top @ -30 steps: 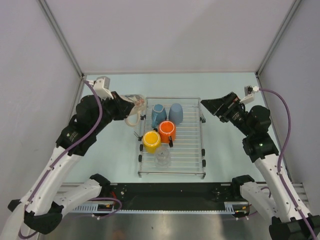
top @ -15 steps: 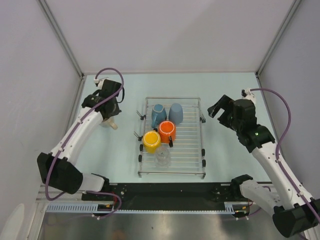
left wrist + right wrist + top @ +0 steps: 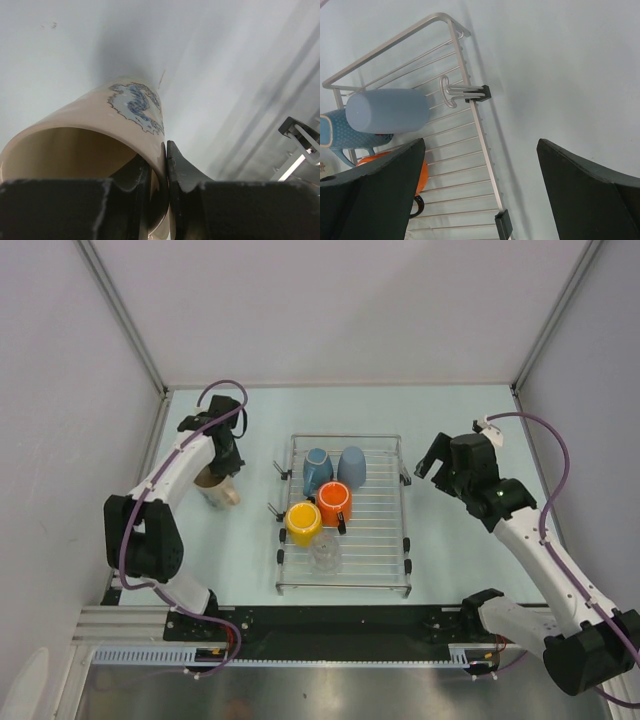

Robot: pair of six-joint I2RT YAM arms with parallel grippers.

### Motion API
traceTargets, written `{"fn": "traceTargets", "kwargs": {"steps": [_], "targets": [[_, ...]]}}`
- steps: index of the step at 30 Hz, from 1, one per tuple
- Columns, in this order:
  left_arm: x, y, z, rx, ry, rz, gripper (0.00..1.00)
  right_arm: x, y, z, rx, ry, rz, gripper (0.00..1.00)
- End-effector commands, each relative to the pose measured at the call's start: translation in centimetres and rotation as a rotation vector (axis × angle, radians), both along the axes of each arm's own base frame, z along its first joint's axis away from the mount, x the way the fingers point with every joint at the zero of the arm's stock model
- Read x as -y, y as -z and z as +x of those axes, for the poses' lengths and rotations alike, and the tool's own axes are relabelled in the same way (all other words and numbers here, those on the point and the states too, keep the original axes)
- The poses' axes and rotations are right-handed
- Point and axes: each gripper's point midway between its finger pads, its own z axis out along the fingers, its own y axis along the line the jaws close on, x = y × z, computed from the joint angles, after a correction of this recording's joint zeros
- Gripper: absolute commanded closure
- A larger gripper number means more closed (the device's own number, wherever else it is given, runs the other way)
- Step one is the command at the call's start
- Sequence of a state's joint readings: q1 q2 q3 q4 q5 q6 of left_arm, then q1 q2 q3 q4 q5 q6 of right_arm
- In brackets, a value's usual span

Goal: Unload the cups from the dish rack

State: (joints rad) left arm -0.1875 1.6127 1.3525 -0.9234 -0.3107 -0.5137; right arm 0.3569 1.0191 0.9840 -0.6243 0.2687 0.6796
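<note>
My left gripper [image 3: 222,470] is shut on the rim of the beige cup [image 3: 219,490], left of the dish rack [image 3: 385,540]. In the left wrist view one finger is inside the beige cup [image 3: 100,115] and one outside, so the gripper [image 3: 166,150] pinches its wall. I cannot tell whether the cup touches the table. On the rack lie two light blue cups [image 3: 317,470] [image 3: 352,465], a yellow cup [image 3: 303,522], an orange mug [image 3: 334,503] and a clear glass [image 3: 325,556]. My right gripper [image 3: 430,462] is open and empty, to the right of the rack's right edge [image 3: 481,142].
The right wrist view shows the rack's rim [image 3: 395,37], a blue cup standing upside down [image 3: 387,110], the dotted blue cup [image 3: 337,135] and part of the orange mug [image 3: 421,177]. A rack corner [image 3: 300,145] shows at the right of the left wrist view. Grey walls enclose the table.
My left arm has carried the beige cup from beside the rack's far left corner out to the left and lowered it. My right gripper has shifted slightly and stays open.
</note>
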Motion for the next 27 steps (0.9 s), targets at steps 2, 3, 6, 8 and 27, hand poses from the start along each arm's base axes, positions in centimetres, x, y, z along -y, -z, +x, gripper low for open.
{"fn": "traceTargets", "kwargs": {"steps": [2,3,6,8,27], "targets": [[-0.2,-0.3,2.0,0.060,-0.003,-0.048,1.00,-0.2,-1.0,0.7,0.026,0.003,-0.009,0.00],[-0.4,0.0,1.9,0.055,-0.007,-0.045,1.00,-0.2,-0.9,0.7,0.024,0.002,-0.014,0.00],[-1.0,0.9,1.8,0.047,-0.021,-0.045,1.00,-0.3,-0.7,0.7,0.020,0.000,-0.015,0.00],[-1.3,1.5,1.5,0.036,-0.027,-0.045,1.00,-0.4,-0.3,0.7,0.014,-0.003,-0.016,0.00],[-1.8,-2.6,1.2,0.183,-0.070,-0.084,0.59,-1.3,0.5,0.8,-0.001,-0.034,-0.024,0.00]]}}
